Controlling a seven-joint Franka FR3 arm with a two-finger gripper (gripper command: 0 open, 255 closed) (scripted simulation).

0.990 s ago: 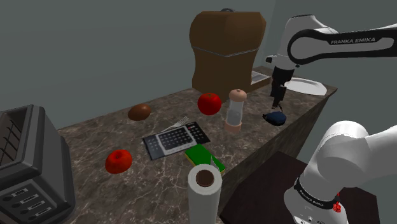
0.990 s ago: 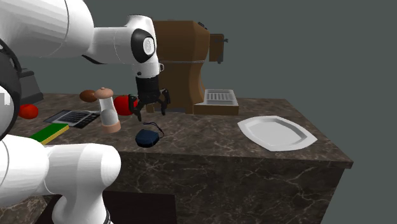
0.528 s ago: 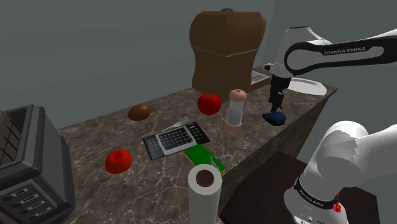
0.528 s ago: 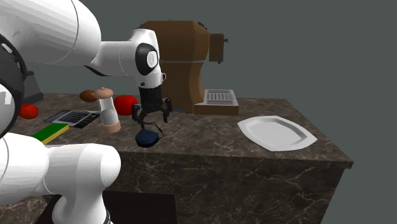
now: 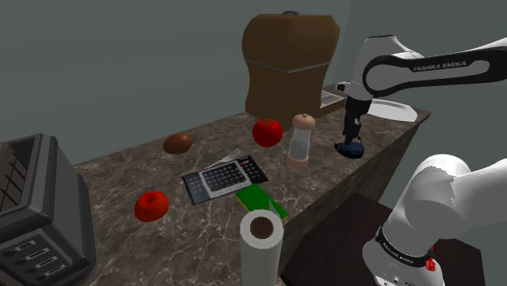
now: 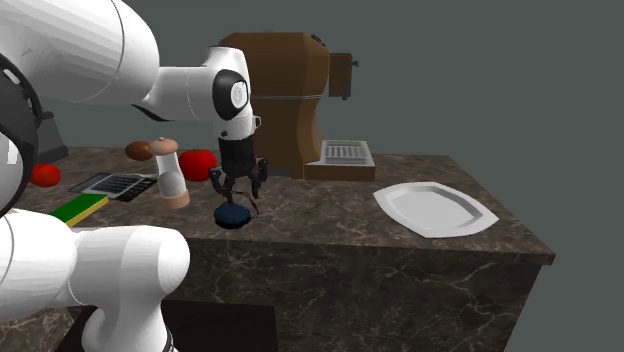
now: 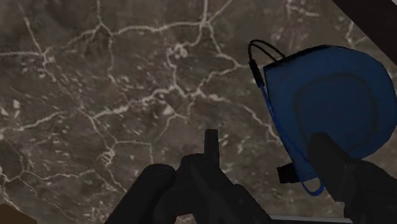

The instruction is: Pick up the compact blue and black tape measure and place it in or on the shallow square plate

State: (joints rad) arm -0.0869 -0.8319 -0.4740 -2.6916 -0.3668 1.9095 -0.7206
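The blue and black tape measure (image 5: pixel 353 150) (image 6: pixel 233 216) lies on the dark marble counter near its front edge. My black gripper (image 5: pixel 351 143) (image 6: pixel 237 199) points straight down just over it. In the wrist view the tape measure (image 7: pixel 331 102) sits off to one side: one finger (image 7: pixel 331 159) overlaps its rim, the other finger (image 7: pixel 210 145) stands over bare marble. The fingers are apart and do not clasp it; the gripper (image 7: pixel 270 151) is open. The shallow square white plate (image 5: pixel 395 110) (image 6: pixel 436 208) rests farther along the counter, at the second exterior view's right.
A pepper grinder (image 5: pixel 301 140) (image 6: pixel 167 172) stands close to the tape measure, with a red fruit (image 5: pixel 267 132) behind it. A brown coffee machine (image 5: pixel 288 65) (image 6: pixel 285 100) rises at the back. A calculator (image 5: pixel 224 177), green block (image 5: pixel 258 197), paper roll (image 5: pixel 261 240) and toaster (image 5: pixel 36 211) lie farther off.
The gripper has come down from above the tape measure to just over it, and its fingers have drawn somewhat closer together. The tape measure has not moved.
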